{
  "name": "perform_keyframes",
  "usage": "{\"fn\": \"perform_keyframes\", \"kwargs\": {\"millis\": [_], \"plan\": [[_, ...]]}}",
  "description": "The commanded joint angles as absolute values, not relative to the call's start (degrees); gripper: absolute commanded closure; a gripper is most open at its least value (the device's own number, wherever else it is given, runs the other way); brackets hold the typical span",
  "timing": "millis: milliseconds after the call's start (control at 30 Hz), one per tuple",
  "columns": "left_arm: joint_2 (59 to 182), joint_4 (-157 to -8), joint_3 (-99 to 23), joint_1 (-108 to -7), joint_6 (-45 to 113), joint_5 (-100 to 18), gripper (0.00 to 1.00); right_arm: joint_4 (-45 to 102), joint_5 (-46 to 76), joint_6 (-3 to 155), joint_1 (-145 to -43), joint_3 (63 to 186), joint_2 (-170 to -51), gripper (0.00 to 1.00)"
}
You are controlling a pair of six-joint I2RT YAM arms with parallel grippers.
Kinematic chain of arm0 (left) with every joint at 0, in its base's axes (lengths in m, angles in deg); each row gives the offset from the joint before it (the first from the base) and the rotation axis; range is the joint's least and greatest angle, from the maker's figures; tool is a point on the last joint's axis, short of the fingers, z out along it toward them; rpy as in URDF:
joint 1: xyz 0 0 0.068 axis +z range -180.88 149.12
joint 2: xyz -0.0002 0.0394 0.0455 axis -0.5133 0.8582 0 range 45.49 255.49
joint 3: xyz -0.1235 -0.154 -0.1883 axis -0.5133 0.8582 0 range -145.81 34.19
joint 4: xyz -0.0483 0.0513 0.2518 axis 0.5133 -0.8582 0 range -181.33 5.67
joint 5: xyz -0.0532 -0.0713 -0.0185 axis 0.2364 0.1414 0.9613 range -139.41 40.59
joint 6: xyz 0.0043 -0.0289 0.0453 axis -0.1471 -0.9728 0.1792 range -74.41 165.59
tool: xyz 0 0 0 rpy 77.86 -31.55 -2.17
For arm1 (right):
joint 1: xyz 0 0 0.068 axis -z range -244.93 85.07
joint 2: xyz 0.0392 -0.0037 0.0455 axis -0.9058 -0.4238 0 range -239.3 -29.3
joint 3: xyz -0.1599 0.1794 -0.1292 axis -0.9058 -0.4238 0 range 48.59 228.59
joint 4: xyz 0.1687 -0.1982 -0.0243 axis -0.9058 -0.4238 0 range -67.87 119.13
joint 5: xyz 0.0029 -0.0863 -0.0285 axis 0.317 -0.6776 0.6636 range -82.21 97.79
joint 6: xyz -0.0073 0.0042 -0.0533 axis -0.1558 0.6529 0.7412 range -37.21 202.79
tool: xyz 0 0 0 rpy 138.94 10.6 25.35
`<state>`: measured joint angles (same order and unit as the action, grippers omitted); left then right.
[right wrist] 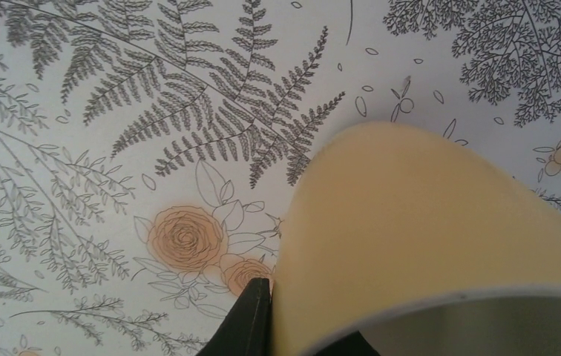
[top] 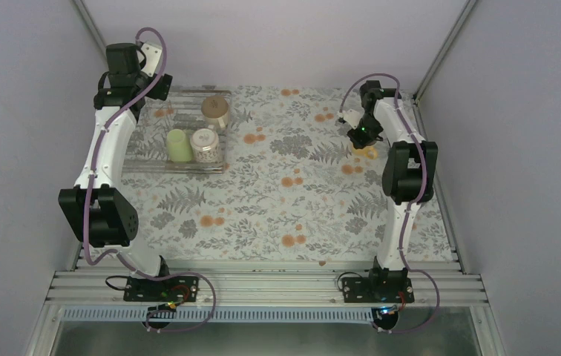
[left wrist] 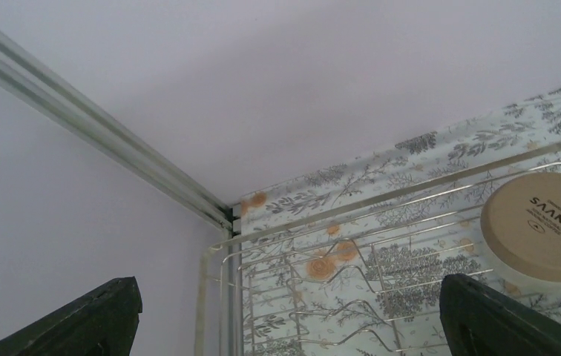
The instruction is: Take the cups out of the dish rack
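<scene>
Three plain walls in a pale lilac-grey are closing in the worktop (top: 315,215): the left wall (top: 18,111), the back wall (top: 263,37) and the right wall (top: 530,111). Silvery metal posts (top: 88,24) are running up the two far corners, leaning outward in the top view. A printed cloth (top: 263,185) is covering the worktop, showing grey ferns and leafy sprigs with small orange roses on a white ground. Along the near edge a ribbed aluminium rail (top: 263,285) is spanning the full width, and a dull grey metal sheet (top: 263,337) is lying below it. Soft, even light is falling over everything, throwing only faint shadows.
</scene>
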<state>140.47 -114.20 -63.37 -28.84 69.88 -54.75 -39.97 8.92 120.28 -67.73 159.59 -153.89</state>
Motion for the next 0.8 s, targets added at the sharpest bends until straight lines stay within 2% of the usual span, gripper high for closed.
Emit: {"fn": "perform_keyframes", "kwargs": {"millis": [0,67,167,233,467,667,700,767], "plan": [[140.85,-110.7,-62.12,-27.87,66.44,-52.44,0.0,-37.43,6.06,121.04,-67.15,160.45,-154.42,0.95],[141.38,-110.2,-61.65,-27.66,66.33,-52.43,0.0,-37.1,5.39,120.86,-67.1,160.78,-154.74,0.88],[142.3,-110.04,-61.68,-27.46,66.41,-52.11,0.0,-36.61,4.45,120.56,-66.95,161.29,-154.86,0.66],[142.61,-109.69,-61.68,-27.38,66.79,-51.29,0.0,-36.04,3.55,120.4,-66.9,161.48,-154.39,0.56],[143.58,-109.2,-63.03,-27.28,67.9,-45.2,0.0,-35.3,5.61,119.33,-66.73,163.19,-146.26,0.4],[149.23,-113.08,-68.84,-27.62,68.34,-43.2,0.0,-35.09,13.73,117.9,-69.53,161.01,-136.37,0.36],[150.34,-113.67,-69.78,-27.74,68.54,-43.51,0.0,-34.85,16.4,117.61,-69.95,160.37,-134.75,0.28],[152.67,-115.9,-71.51,-27.87,68.86,-44.59,0.0,-34.56,21.62,116.46,-71.12,159.29,-131.6,0.21]]}}
